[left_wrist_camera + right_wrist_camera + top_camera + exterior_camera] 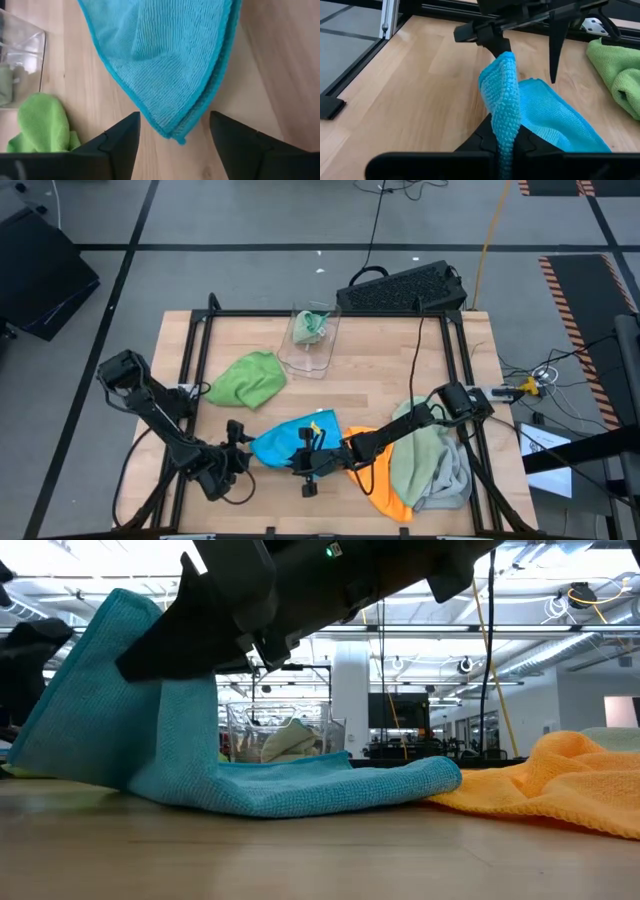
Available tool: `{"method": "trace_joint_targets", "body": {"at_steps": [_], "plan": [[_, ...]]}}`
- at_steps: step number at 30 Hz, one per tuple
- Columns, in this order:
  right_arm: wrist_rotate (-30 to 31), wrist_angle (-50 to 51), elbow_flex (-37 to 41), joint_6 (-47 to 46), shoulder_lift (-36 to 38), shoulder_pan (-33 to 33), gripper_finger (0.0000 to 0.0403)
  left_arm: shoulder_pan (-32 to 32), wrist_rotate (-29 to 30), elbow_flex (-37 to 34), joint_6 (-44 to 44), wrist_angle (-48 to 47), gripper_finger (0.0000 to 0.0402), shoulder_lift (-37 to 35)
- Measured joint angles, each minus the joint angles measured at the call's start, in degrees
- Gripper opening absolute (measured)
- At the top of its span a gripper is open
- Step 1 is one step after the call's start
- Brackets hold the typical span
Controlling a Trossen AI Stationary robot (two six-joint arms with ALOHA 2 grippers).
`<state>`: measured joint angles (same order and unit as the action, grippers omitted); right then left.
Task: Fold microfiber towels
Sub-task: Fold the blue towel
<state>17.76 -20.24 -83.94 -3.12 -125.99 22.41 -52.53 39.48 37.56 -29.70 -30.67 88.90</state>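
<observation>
While the blue towel [288, 442] is lying half-doubled at the counter's [380, 360] near edge, I am pinching its raised edge in my closed right claw [312, 462] to carry the fold over; my left claw [172, 145] is gaping beside its corner.

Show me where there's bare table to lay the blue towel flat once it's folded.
Best bare patch: mid-table, between the bright green towel, the clear bin and the grey-green pile. Also free: the strip before the keyboard. Crowded: the near edge, where the blue towel, orange towel, open left pincer and right pincer, shut on the blue towel, bunch together.
</observation>
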Motion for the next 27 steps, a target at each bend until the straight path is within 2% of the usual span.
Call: {"method": "trace_joint_targets", "body": {"at_steps": [3, 6, 16, 22, 27], "plan": [[0.0, -0.2, 0.0, -0.4, 0.0, -0.2, 0.0004, 0.6, 0.0, -1.3, 0.4, 0.7, 0.0228, 0.0], [0.0, 0.0, 0.0, -0.5, 0.5, -0.4, 0.0004, 1.0, 0.8, -1.9, 0.4, 0.8, 0.0199, 0.0], [0.0, 1.5, 0.0, -0.5, 2.1, -0.7, 0.0004, 1.5, 1.5, -1.9, 3.7, 4.1, 0.0014, 0.0], [0.0, 5.2, 0.0, 1.1, 2.7, -0.9, 0.0004, 1.7, 3.4, 2.6, 3.7, 0.9, 0.0007, -1.6], [0.1, 10.7, 0.0, 3.4, 7.6, -1.4, 0.0004, 2.8, 4.3, 9.5, 3.4, -5.0, 0.0005, -6.1]]}}
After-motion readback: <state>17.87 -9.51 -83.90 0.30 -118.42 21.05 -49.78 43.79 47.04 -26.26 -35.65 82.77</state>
